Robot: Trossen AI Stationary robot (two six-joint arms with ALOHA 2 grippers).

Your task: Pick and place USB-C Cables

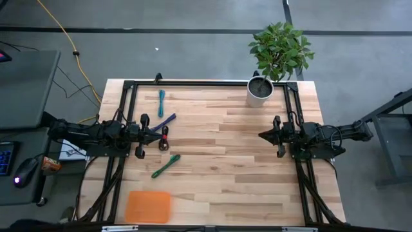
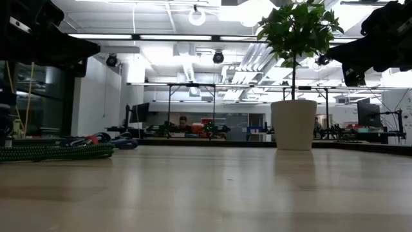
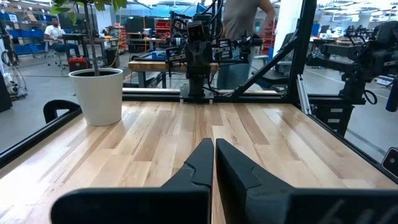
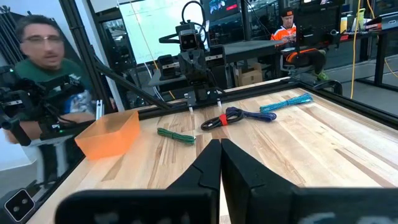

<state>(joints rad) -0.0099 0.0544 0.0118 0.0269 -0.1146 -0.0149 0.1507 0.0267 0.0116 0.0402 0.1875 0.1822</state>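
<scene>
Four short cable bundles lie flat on the table's left half. In the high view the teal one is farthest, then the purple-blue, the red-and-black and the green. The right wrist view shows all of them: teal, purple-blue, red-and-black, green. My left gripper is shut, with its tips between the purple-blue and red-and-black bundles; no view shows it touching either. My right gripper is shut and waits over the table's right half. The orange tray sits at the near left corner.
A white pot with a green plant stands at the far edge, right of centre. A black frame runs along the table's far and side edges. Bare wood lies between the arms. A person sits beyond the left side.
</scene>
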